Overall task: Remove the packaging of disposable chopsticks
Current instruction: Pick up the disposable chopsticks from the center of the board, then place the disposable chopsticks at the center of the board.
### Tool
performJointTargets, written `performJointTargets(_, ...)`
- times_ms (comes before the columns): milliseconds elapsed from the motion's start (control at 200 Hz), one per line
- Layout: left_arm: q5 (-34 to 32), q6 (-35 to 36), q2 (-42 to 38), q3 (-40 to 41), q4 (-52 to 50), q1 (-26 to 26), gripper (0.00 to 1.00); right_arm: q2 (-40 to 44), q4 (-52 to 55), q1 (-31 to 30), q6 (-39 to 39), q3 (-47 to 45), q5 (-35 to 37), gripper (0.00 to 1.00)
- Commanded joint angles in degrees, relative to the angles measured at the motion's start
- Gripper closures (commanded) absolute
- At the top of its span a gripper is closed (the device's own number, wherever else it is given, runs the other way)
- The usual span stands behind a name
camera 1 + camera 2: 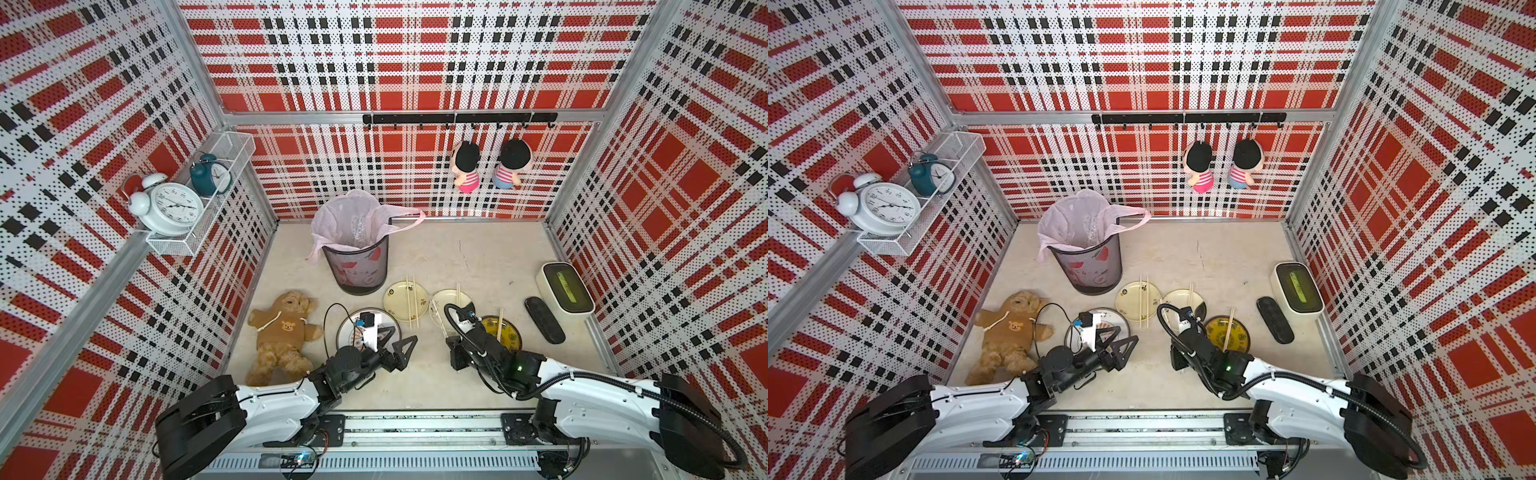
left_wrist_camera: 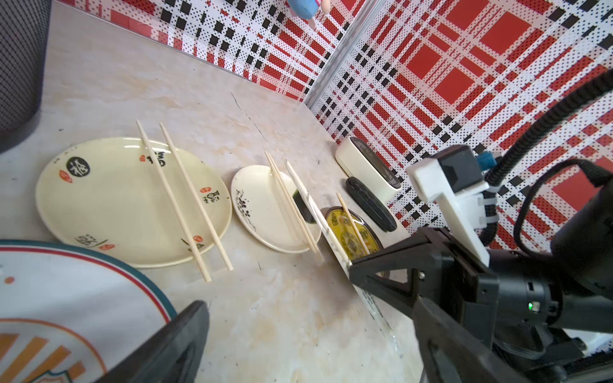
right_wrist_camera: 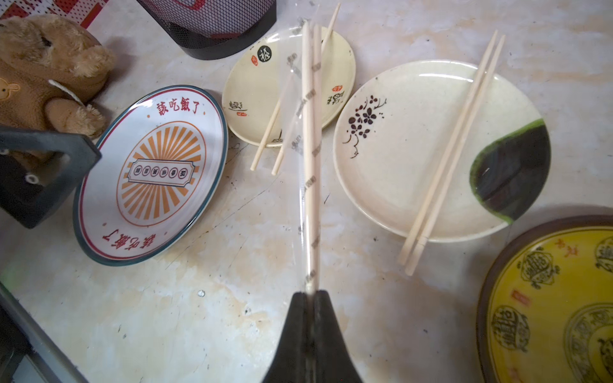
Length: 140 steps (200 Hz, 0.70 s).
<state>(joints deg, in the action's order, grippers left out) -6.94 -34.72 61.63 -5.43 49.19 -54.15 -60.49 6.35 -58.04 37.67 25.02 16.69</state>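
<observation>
right gripper clamped on packaging, near end, disposable chopsticks inside; left gripper gaping, empty. best: left pinches far sleeve tip only, pulls lengthwise.

In a top view the bin stands mid-frame; below-right of it three plates each carry chopsticks; the teddy lies lower left.

"該吃飯了" in red on teal-rimmed plate
</observation>
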Motion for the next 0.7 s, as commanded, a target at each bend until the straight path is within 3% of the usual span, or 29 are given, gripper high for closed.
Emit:
performJointTargets(0,-0.8,0.5,-0.7,-0.9,-2.1,1.1,0.01,-1.5,0.1,0.1,-0.1,-0.5,-2.8,1.00)
performJointTargets(341,-4.0,1.2,-0.8,-2.4,-6.5,1.1,0.01,-8.8,2.8,-1.9,3.1,-2.0,-4.6,1.00)
performJointTargets(697,-4.1,1.5,1.4,-3.1,-6.8,1.0,0.00,-9.5,2.5,-2.0,3.1,-1.9,-4.6,1.00)
